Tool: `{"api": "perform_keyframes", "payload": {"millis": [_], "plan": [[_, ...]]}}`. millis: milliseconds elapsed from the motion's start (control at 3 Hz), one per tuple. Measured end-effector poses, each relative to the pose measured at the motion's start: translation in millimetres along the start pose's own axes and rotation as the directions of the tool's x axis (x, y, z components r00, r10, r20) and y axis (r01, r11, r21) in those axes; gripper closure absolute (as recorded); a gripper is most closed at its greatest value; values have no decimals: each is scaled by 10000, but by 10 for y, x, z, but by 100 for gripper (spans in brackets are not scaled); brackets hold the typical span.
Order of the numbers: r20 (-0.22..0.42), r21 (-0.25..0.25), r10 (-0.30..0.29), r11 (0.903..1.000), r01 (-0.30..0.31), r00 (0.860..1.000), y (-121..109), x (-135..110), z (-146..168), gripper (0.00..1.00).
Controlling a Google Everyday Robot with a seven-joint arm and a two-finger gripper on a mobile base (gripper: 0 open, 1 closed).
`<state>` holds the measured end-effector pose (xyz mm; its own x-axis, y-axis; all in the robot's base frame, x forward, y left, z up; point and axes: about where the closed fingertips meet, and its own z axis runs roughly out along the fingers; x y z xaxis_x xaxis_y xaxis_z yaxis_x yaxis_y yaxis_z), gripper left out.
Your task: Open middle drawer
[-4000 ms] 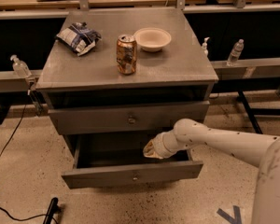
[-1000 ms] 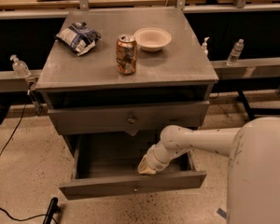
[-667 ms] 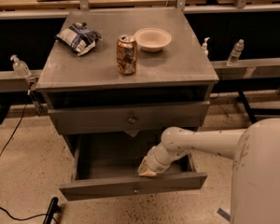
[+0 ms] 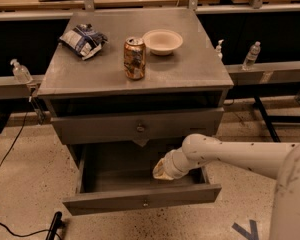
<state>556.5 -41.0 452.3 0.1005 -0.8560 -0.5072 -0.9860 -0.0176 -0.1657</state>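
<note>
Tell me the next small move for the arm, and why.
Probably lift the gripper straight up out of the middle drawer: that drawer stands pulled well out, and the gripper sits low inside it behind the front, so little pulling seems left.

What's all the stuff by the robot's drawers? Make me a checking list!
Surface: grey cabinet top, flat.
Job's things: middle drawer stands open; nothing seen inside but the gripper.
Clutter: chip bag, can and bowl on the top.
Grippers: gripper is inside the open drawer, right of centre.
Cables: black cable on the floor, left.
Surroundings: upper drawer above; bottle on the right rail.
</note>
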Motion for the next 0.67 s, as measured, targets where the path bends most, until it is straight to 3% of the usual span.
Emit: {"api": "perform_keyframes", "payload": {"millis": [333, 667], "plan": [[168, 1276, -505, 9907, 480, 9986, -293, 21, -270, 100], [487, 1922, -548, 9804, 445, 9973, -468, 98, -401, 83]]}}
